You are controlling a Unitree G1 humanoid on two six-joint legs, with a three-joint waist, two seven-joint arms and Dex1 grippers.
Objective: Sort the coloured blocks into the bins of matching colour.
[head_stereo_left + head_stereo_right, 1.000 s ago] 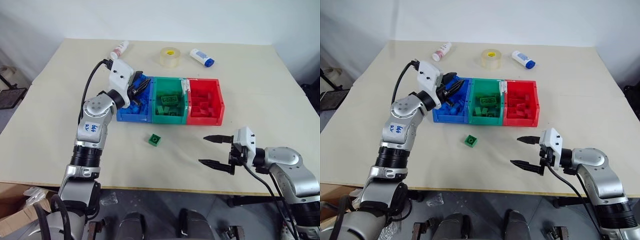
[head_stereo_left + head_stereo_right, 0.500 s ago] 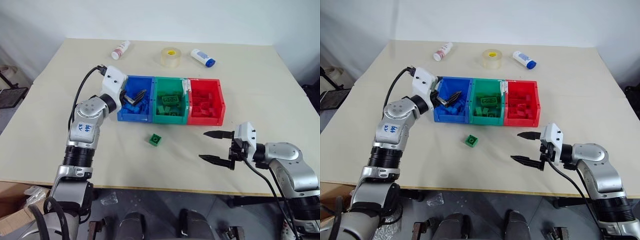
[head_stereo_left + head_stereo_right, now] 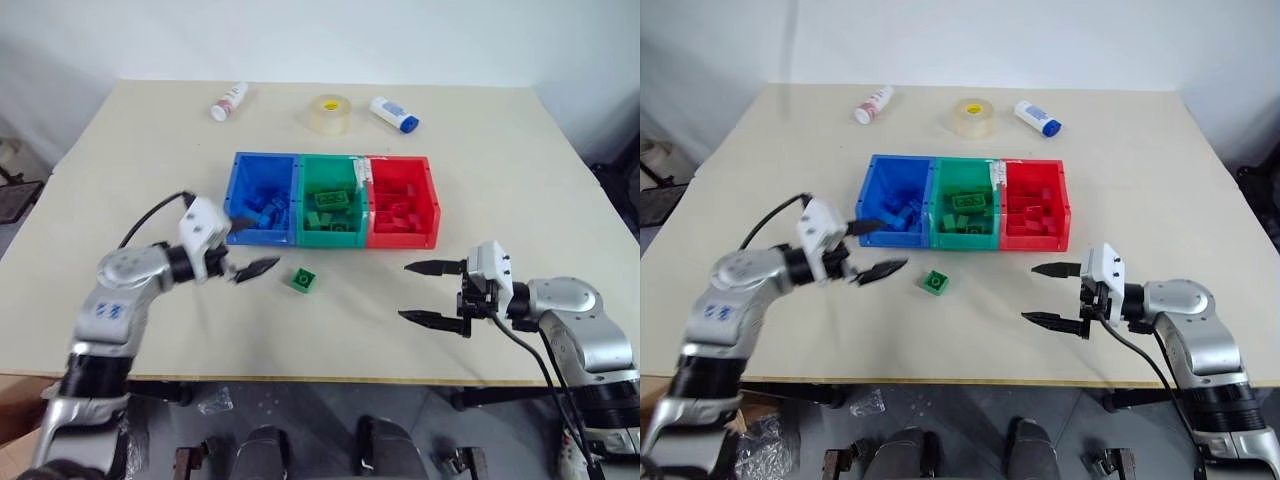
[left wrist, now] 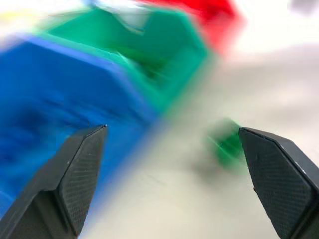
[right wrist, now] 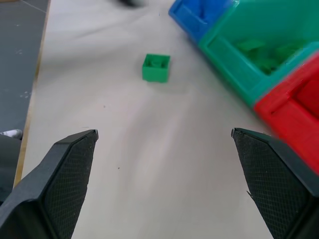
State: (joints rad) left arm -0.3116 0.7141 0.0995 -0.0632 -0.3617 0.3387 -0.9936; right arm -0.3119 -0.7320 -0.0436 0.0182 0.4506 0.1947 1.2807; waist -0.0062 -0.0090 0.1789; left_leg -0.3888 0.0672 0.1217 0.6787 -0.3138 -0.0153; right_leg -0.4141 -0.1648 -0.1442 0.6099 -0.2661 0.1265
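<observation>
While one small green studded plastic brick [image 3: 306,279] lay near the green bin [image 3: 332,236], the empty, wide-open left tool [image 3: 246,268] needed to straddle it squarely; the right tool [image 3: 432,293] hung open, empty.

Left pincer [image 3: 243,269] left the blue bin [image 3: 240,196], now open.

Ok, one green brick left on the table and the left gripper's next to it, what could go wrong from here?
The left gripper is open beside the green brick, which lies loose on the table; a fingertip could nudge it away instead of straddling it. The green bin sits walled between the blue bin and the red bin, so an off-centre release may land the brick in a neighbour.
</observation>
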